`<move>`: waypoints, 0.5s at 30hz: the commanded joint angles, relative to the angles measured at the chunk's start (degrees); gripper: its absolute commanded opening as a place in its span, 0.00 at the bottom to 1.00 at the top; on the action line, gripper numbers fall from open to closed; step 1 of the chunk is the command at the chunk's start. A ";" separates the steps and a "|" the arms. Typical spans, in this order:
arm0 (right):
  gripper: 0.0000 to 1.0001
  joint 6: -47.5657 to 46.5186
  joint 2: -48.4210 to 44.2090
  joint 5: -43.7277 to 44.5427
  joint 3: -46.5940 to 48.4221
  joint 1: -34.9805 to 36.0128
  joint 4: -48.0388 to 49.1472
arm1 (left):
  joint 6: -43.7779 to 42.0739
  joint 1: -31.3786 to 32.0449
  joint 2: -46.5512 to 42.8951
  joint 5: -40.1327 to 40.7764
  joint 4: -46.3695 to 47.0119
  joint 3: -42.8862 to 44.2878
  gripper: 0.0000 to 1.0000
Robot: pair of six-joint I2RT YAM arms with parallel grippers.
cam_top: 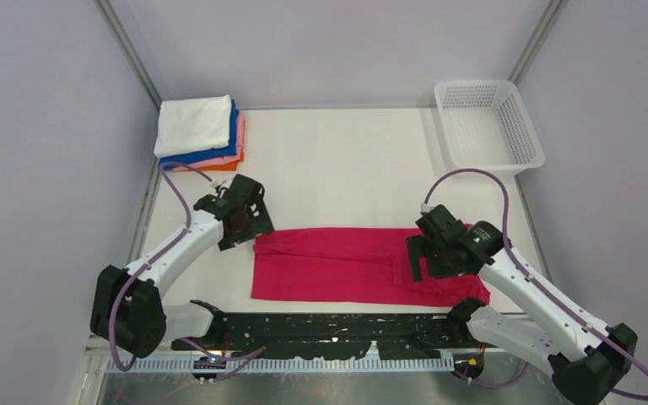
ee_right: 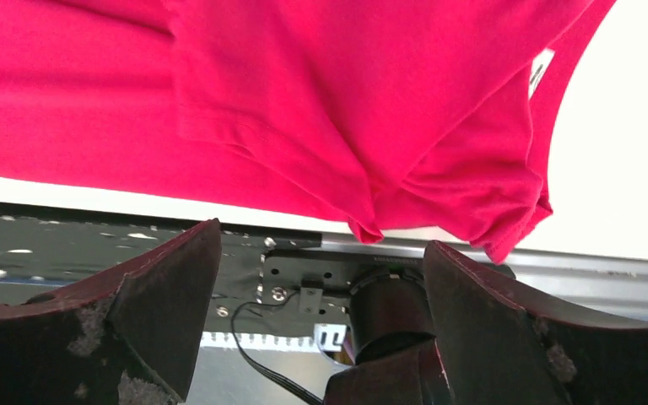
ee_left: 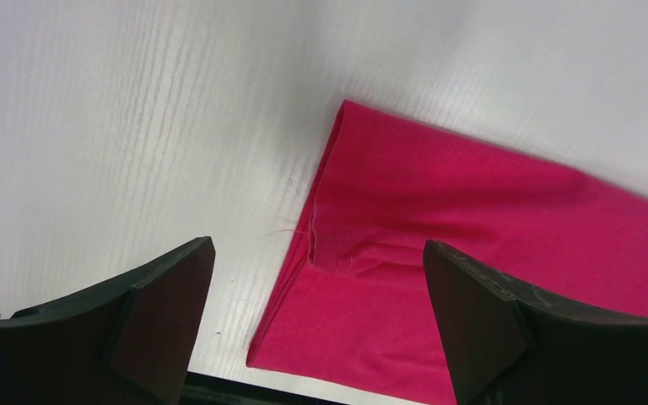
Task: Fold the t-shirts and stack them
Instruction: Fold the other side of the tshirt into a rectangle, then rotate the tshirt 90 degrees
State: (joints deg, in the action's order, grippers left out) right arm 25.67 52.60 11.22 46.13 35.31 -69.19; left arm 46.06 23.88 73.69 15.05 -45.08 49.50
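The magenta-red t-shirt lies folded into a long band across the lower middle of the top view, flat on the white counter. The folded t-shirts sit stacked in the upper left. The left pincer hangs spread over the band's left end and the right pincer hangs spread over its right end; neither holds cloth. The shirt looks light, thin and limp, likely to sag or slip open if lifted by one layer. Pinching through all layers at the end corners seems the safest hold.
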 commanded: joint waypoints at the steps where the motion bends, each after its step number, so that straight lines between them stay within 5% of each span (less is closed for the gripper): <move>1: 0.95 3.57 -5.05 1.04 5.41 0.37 2.73 | -1.20 0.12 -5.01 0.23 -2.42 4.44 1.00; 8: 0.95 9.08 -6.05 1.52 0.49 -0.01 19.59 | -5.66 1.23 -2.80 -23.53 12.98 2.05 1.00; 15: 0.95 12.57 -0.64 5.08 -5.45 -6.91 25.03 | -5.00 2.58 6.14 -25.32 15.02 -0.58 1.00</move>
State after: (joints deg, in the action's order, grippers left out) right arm 34.72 50.76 14.44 45.04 33.34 -50.94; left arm 42.04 26.06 77.17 -6.35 -33.41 51.53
